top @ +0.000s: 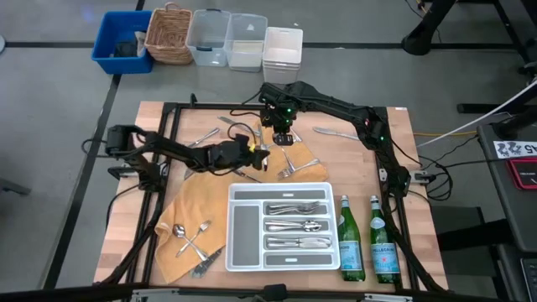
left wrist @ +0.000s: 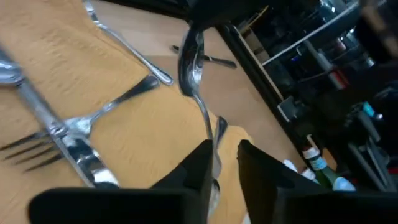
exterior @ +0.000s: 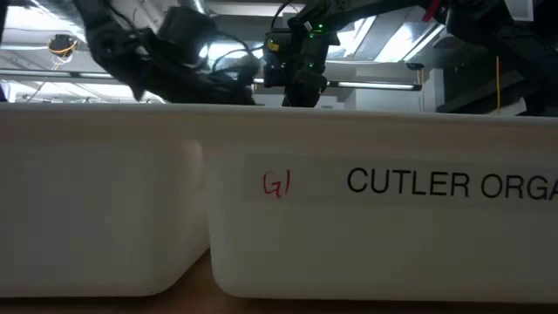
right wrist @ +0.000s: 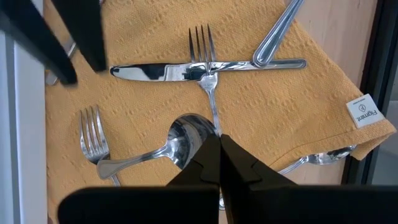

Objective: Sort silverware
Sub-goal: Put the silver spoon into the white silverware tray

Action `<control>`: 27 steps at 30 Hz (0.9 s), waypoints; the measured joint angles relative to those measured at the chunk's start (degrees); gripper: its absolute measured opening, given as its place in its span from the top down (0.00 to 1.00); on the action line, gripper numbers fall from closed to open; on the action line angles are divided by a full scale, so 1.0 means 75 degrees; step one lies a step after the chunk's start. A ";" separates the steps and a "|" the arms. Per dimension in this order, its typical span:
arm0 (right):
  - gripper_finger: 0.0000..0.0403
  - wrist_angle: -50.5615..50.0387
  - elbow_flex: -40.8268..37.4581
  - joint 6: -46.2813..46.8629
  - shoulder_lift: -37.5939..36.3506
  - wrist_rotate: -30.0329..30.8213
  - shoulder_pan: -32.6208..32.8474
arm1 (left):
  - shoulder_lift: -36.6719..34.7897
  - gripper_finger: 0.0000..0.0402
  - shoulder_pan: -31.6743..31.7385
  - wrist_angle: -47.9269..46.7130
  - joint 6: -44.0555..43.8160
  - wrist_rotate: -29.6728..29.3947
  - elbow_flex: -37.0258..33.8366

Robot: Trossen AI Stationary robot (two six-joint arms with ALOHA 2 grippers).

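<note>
A silver spoon [left wrist: 191, 68] hangs over the orange cloth [top: 193, 210] at mid table, with my right gripper [right wrist: 219, 148] [top: 284, 138] shut on it. My left gripper [left wrist: 225, 163] [top: 258, 153] reaches in from the table's left, open, one finger on each side of the spoon's handle. More silverware lies flat on the cloth: a knife crossed by a fork [right wrist: 168, 71], another fork [right wrist: 93, 130], and a few pieces near the front left [top: 189, 236]. The white divided tray [top: 233, 226] holds sorted pieces. My right gripper pinches the rim of the spoon's bowl [right wrist: 200, 140] between the ends of its shut fingers, coming steeply from above. The bowl is up and the handle slopes down toward my left gripper. My left gripper has the handle's lower part [left wrist: 212, 158] close along one finger; whether it touches I cannot tell.
A fork [top: 205, 136] and a knife [top: 336, 132] lie on bare wood near the far edge. Two green bottles [top: 351, 243] [top: 383, 247] stand right of the tray. Bins and a basket [top: 226, 38] sit beyond the table. The tray's wall [exterior: 349, 218] fills the low view.
</note>
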 joint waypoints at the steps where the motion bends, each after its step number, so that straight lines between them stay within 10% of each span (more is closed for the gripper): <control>1: 1.00 0.0000 0.0000 0.0000 0.0000 0.0000 0.0001 | 0.0182 0.80 0.0012 0.0081 0.0062 0.0005 0.0104; 27: 1.00 -0.0019 0.0000 -0.0032 0.0000 -0.0003 0.0003 | 0.2139 0.64 0.0650 0.0259 -0.0240 0.0120 0.1795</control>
